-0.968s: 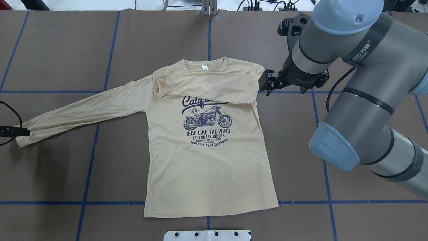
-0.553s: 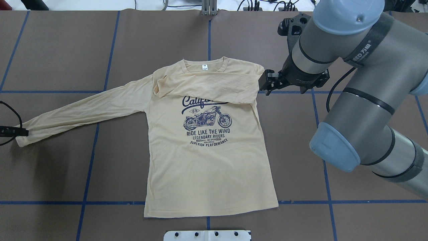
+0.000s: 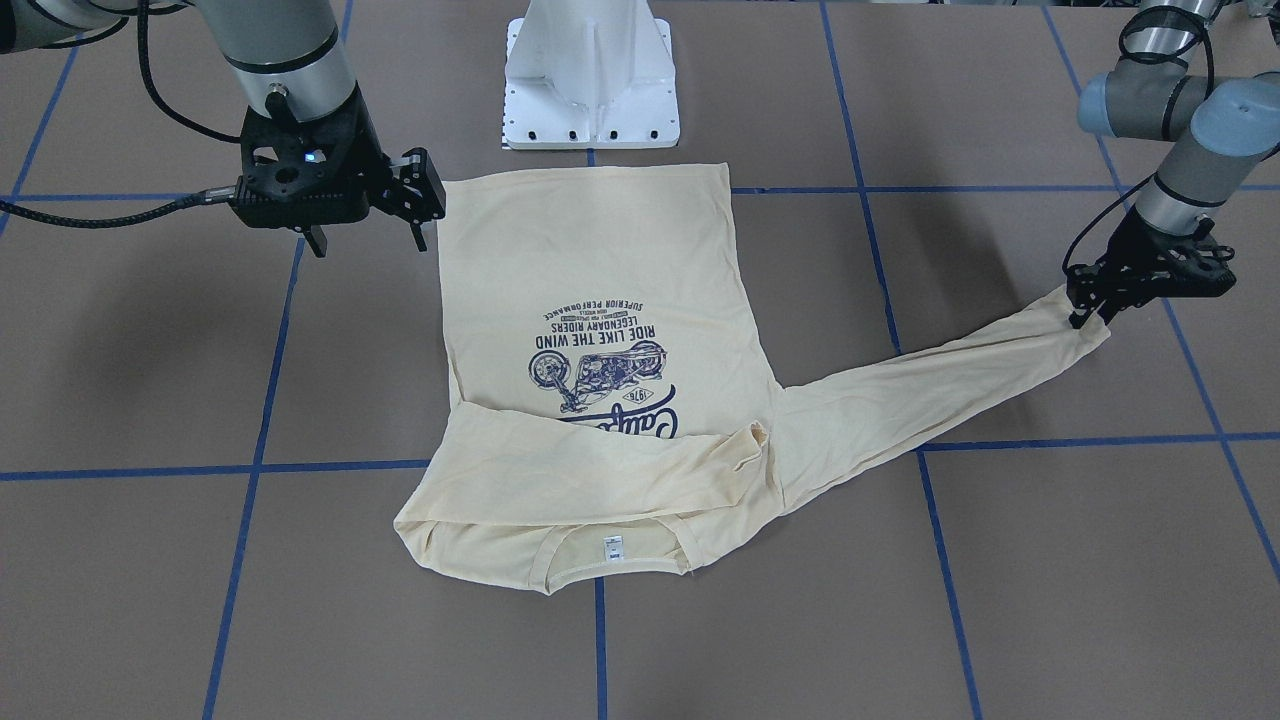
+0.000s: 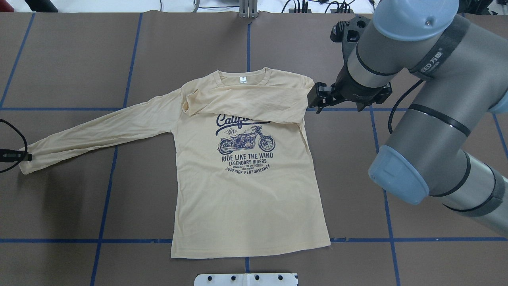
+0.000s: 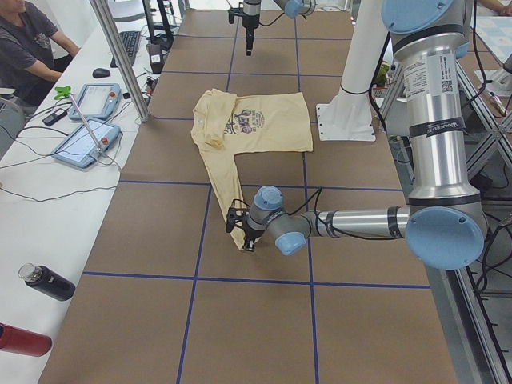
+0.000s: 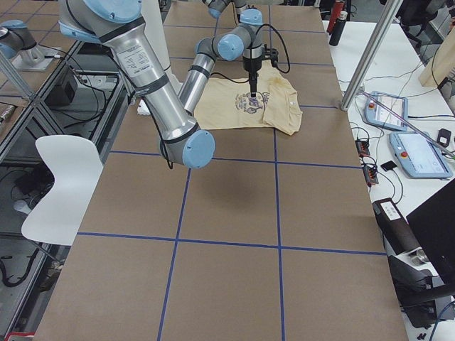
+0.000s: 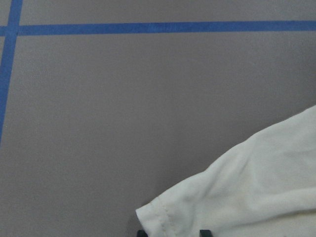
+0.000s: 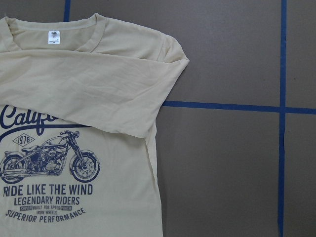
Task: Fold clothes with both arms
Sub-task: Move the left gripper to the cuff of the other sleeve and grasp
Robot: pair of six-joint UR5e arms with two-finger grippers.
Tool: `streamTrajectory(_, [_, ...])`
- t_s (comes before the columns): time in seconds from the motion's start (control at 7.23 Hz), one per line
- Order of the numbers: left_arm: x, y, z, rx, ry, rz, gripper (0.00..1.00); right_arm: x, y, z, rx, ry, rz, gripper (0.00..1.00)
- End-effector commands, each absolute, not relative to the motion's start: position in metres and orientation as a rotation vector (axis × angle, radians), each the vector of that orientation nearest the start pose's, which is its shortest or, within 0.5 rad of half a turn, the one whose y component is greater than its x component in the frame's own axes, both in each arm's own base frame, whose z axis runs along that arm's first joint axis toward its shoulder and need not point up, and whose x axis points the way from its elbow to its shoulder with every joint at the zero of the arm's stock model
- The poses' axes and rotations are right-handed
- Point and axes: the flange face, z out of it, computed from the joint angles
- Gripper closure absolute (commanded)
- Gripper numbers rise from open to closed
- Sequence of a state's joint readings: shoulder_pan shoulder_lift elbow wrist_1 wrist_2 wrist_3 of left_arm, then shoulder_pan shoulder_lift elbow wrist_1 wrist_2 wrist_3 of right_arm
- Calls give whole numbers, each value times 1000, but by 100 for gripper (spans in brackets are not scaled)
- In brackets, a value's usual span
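**A:** Shirt [image 4: 246,206] lies flat, print up, on the worktop [image 4: 79,59], hem nearest the base. Left tool [image 3: 1088,303]?

**B:** Down at the outstretched sleeve's cuff [image 7: 168,217]. Jaws stand parted either side of it, apparently not yet clenched. Advise biting both layers just behind the stitching, lifting low, and carrying it across the chest onto the folded right sleeve [image 4: 246,104].

**A:** Right tool [image 4: 316,97]?

**B:** Released and empty. The overhead view puts the far shoulder just beside it, but the front view suggests the hem corner, so it likely hangs high. The front and left wrist views show the cuff between the jaws.
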State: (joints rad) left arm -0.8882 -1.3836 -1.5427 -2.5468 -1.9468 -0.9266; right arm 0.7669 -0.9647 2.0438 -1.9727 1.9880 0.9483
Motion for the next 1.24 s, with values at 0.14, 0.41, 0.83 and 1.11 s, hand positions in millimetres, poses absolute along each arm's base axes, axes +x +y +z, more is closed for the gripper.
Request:
streamTrajectory(0.14, [203, -403, 660, 264, 794, -86, 80, -340, -457, 176, 118, -767, -4, 0])
streamTrajectory(0.41, [202, -403, 655, 271, 800, -85, 100, -340, -457, 176, 117, -767, -2, 0])
streamTrajectory(0.83, [197, -398, 590, 283, 908, -151, 100, -338, -458, 176, 117, -767, -2, 0])
streamTrajectory(1.11, [198, -391, 514, 278, 1058, -157, 100, -322, -443, 196, 107, -764, -2, 0])
